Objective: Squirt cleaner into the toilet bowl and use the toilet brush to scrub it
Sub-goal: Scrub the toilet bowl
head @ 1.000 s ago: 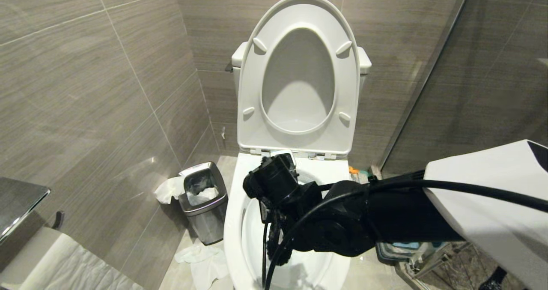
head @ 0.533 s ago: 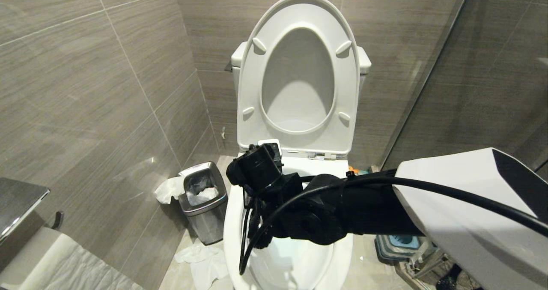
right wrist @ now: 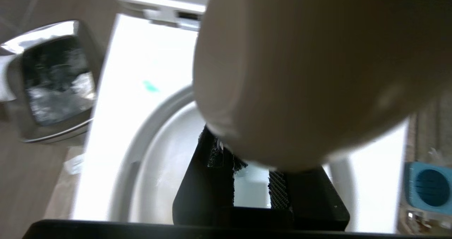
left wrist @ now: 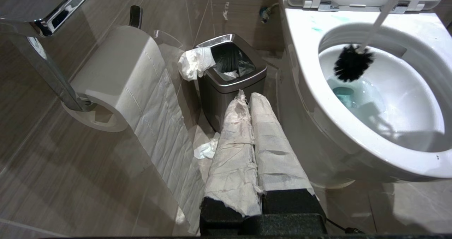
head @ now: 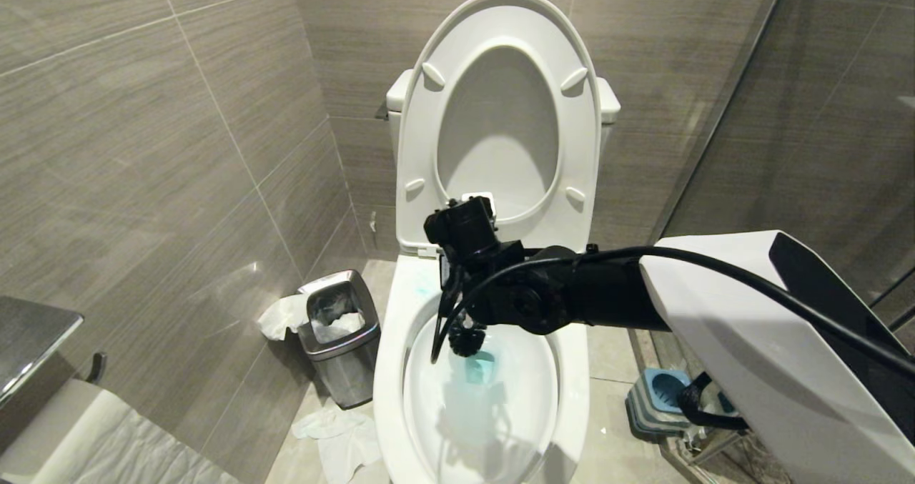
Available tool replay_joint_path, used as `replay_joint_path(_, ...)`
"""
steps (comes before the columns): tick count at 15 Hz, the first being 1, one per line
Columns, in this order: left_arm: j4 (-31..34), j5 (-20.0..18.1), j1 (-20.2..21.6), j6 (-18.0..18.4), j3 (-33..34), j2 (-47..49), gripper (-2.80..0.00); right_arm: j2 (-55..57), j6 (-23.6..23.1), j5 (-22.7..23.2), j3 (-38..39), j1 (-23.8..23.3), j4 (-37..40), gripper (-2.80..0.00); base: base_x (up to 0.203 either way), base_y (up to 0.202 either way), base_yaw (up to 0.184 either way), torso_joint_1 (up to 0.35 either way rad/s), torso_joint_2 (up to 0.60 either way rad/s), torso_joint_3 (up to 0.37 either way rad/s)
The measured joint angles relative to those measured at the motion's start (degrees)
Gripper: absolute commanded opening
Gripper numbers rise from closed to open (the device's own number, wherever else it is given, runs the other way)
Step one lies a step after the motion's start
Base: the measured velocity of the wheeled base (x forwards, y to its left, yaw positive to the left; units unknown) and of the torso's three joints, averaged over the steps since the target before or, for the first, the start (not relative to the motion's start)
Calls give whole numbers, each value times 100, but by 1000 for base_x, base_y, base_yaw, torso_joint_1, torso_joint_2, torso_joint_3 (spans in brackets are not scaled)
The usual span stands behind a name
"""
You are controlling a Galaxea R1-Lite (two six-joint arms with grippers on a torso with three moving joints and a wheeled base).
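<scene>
No readable writing is seen. The right gripper [head: 457, 312], at frame centre above the toilet bowl [head: 389, 369], is clamped on the toilet brush [left wrist: 353, 64] handle; bristles are hung above teal-tinted cleaner [head: 480, 367] in the water. The left gripper [left wrist: 251, 105], pressed together, is parked low beside the waste bin [left wrist: 226, 80].

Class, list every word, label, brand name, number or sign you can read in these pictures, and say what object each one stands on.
None: no readable text shows in any view.
The toilet bowl, its raised seat and the steel waste bin carry no visible lettering.
The toilet brush and the blue-grey holder show no label.
</scene>
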Motion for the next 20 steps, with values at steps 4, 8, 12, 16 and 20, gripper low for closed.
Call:
replay_joint_path(4,0,0,-2,0,0,0,-280,-434,20,113,738,-109,71,-280,0,0,0,0,0,0)
replay_joint_path(8,0,0,-2,-2,0,0,-280,-1085,111,268,1333,-34,76,-280,0,0,0,0,0,0)
replay_joint_path(12,0,1,-2,0,0,0,-280,-1312,61,214,1357,-37,76,-280,0,0,0,0,0,0)
replay_joint_path(16,0,0,-2,1,0,0,-280,-1101,54,211,1219,-77,50,-280,0,0,0,0,0,0)
replay_joint_path(20,0,0,-2,-1,0,0,-280,-462,29,213,573,-194,67,-280,0,0,0,0,0,0)
